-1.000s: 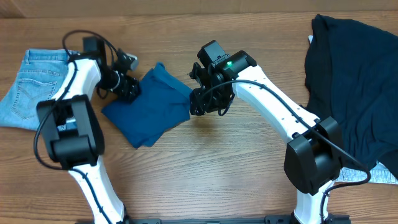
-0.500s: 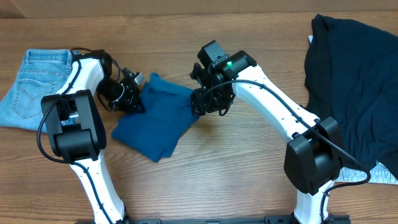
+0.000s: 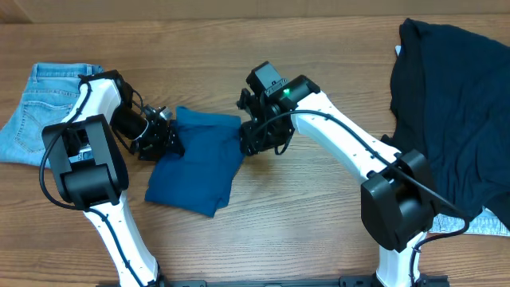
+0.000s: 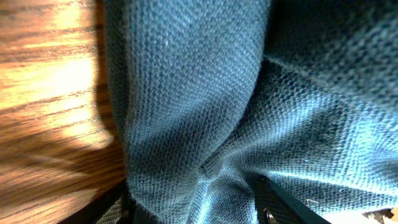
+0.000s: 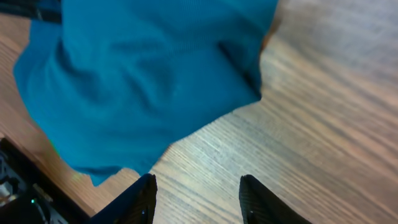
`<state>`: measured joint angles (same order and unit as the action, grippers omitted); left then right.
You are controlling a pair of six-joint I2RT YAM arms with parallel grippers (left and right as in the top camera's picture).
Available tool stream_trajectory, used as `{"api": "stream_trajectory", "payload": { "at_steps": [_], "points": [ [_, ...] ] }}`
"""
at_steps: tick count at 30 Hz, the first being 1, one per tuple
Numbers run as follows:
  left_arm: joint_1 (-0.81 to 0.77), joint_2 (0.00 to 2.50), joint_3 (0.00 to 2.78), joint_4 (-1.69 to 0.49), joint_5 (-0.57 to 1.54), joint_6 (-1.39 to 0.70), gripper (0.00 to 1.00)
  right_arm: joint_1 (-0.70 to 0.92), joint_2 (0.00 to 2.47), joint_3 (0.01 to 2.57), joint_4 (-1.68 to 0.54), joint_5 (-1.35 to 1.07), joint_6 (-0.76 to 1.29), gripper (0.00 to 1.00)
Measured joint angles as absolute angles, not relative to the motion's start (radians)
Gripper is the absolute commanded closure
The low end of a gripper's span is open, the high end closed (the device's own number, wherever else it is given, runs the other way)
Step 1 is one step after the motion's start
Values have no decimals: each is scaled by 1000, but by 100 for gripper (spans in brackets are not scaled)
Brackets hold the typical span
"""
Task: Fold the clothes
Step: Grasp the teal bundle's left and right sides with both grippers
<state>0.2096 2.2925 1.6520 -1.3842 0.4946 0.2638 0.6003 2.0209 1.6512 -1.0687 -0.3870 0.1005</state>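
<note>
Denim, light blue: jeans (image 3: 36,112), lying flat at the far left of the wooden tabletop (image 3: 319,231); the left arm's white link crosses their right edge in the overhead view. Left claw (image 3: 163,142): low on the wood at the left edge of the mid-blue jersey top (image 3: 199,167). The left wrist view is filled with blue knit drawn in creases toward the dark fingers (image 4: 280,202) at the bottom edge, but this claw is still part open, not yet clamped on the top. Mid-blue jersey top: crumpled and roughly doubled over, left of centre on the tabletop, between the two claws, its lower corner pointing to the front edge. Right claw (image 5: 198,180): near the top's upper right corner, fingers apart with bare wood between them and the blue cloth just ahead of the tips; contact with the cloth cannot be told. Dark navy garment (image 3: 454,119): spread loosely at the far right, reaching the picture's right edge, well apart from the top. Pale cloth (image 3: 486,227): a strip showing beneath the navy garment's lower right corner.
</note>
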Motion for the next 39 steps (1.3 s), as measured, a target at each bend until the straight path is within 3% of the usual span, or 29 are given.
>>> {"api": "stream_trajectory", "payload": {
  "at_steps": [10, 18, 27, 33, 39],
  "points": [
    [209, 2293, 1652, -1393, 500, 274, 40, 600, 2024, 1487, -881, -521, 168, 58],
    [209, 2307, 1641, -1391, 675, 525, 34, 603, 2091, 1482, -854, -528, 160, 58],
    [209, 2307, 1641, -1390, 688, 584, 34, 604, 2104, 1479, -798, -527, 135, 57],
    [209, 2307, 1641, -1435, 716, 647, 39, 611, 2104, 1479, -751, -524, 136, 57],
    [209, 2307, 1640, -1522, 827, 851, 29, 611, 2104, 1479, -751, -513, 136, 56]
  ]
}}
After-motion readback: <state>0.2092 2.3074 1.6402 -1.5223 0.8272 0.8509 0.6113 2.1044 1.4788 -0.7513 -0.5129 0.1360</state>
